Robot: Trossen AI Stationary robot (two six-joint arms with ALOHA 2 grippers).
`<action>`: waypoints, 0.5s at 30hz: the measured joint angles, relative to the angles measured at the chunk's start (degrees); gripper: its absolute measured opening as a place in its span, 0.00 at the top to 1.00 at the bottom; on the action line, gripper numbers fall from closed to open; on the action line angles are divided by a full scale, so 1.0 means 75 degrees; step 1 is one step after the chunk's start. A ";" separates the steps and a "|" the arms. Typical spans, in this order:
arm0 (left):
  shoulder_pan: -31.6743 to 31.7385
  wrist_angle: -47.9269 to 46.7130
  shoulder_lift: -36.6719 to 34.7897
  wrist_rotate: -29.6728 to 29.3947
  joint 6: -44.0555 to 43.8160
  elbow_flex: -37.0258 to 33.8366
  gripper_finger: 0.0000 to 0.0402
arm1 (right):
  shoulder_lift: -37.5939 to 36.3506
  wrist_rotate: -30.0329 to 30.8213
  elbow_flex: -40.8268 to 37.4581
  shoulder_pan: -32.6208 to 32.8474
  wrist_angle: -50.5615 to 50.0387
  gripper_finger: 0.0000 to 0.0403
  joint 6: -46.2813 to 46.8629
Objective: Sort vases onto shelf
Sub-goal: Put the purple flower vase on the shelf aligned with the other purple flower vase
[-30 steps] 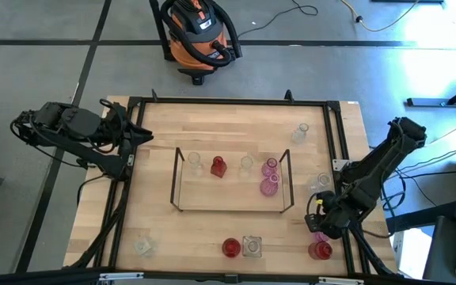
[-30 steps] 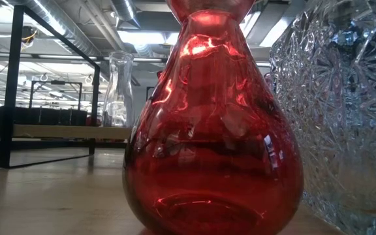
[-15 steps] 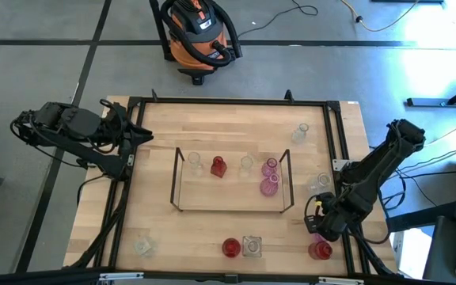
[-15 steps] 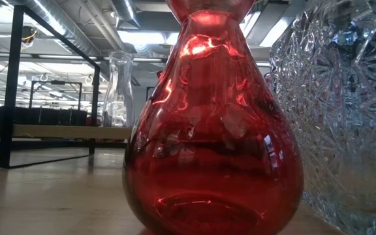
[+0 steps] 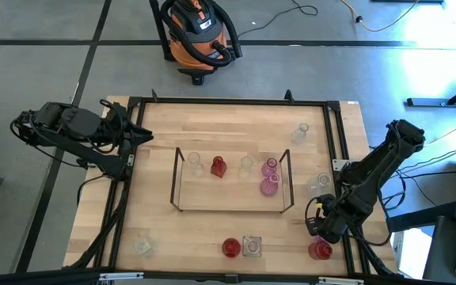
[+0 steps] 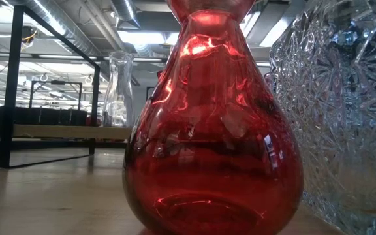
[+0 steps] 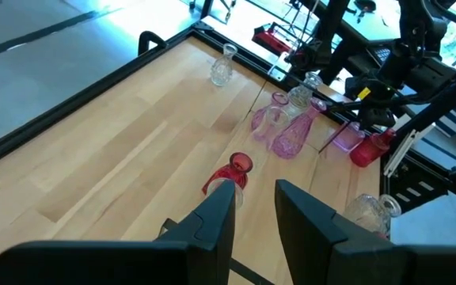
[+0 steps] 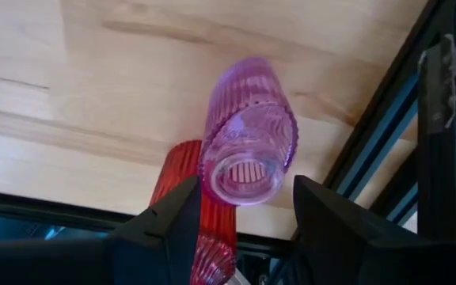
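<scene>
The wire shelf (image 5: 232,207) stands mid-table and holds a clear vase (image 5: 195,164), a red vase (image 5: 218,167), another clear one (image 5: 246,165) and two pink vases (image 5: 271,176). My right gripper (image 5: 321,228) is low at the front right, open. Its fingers (image 8: 169,226) stand on either side of a ribbed pink vase (image 8: 248,154) whose mouth faces the wrist camera. A ribbed red vase (image 8: 187,186) stands just in front of it. My left gripper (image 5: 138,136) waits open at the table's left edge, with nothing between its fingers (image 7: 212,226).
Loose vases stand along the front: a clear one (image 5: 143,246), a red one (image 5: 230,248), a cut-glass one (image 5: 251,246) and a red one (image 5: 320,251). Two clear vases (image 5: 300,132) (image 5: 321,182) stand at the right. A black frame (image 5: 236,101) edges the table.
My right gripper has crept a little toward the table's front edge, closing in on the pink vase. The left arm and the vases on the shelf have not moved.
</scene>
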 joint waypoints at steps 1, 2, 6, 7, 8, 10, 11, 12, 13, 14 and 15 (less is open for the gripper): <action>0.0000 0.0000 0.0000 -0.0003 0.0000 0.0000 0.79 | 0.0000 0.0024 -0.0007 -0.0012 0.0003 0.54 0.0003; 0.0000 0.0000 0.0000 -0.0018 0.0001 0.0000 0.79 | 0.0000 0.0028 -0.0066 -0.0017 0.0104 0.54 0.0010; 0.0000 0.0000 0.0000 -0.0050 0.0000 0.0000 0.79 | 0.0006 -0.0097 -0.0584 -0.0017 0.1027 0.54 0.0065; 0.0000 0.0000 0.0000 -0.0051 0.0000 0.0000 0.79 | 0.0006 -0.0110 -0.0724 -0.0017 0.1326 0.54 0.0078; 0.0000 0.0000 0.0000 -0.0052 -0.0006 0.0000 0.79 | -0.0009 -0.0139 -0.0831 -0.0017 0.1601 0.54 0.0083; 0.0000 0.0000 0.0000 -0.0050 -0.0021 0.0000 0.79 | -0.0023 -0.0150 -0.0947 -0.0017 0.1844 0.54 0.0088; 0.0000 0.0000 0.0000 -0.0040 -0.0053 0.0000 0.79 | -0.0023 -0.0126 -0.0960 -0.0017 0.1839 0.54 0.0087; 0.0000 0.0000 0.0000 -0.0025 -0.0081 0.0000 0.79 | -0.0023 -0.0083 -0.0962 -0.0017 0.1830 0.54 0.0087; 0.0000 0.0000 0.0000 -0.0022 -0.0122 0.0000 0.79 | -0.0023 -0.0058 -0.0965 -0.0017 0.1829 0.54 0.0082; 0.0000 0.0000 0.0000 -0.0020 -0.0157 0.0000 0.79 | -0.0020 -0.0047 -0.0965 -0.0017 0.1834 0.54 0.0074; 0.0003 0.0000 0.0000 -0.0020 -0.0184 0.0000 0.79 | -0.0017 -0.0040 -0.0965 -0.0017 0.1834 0.54 0.0071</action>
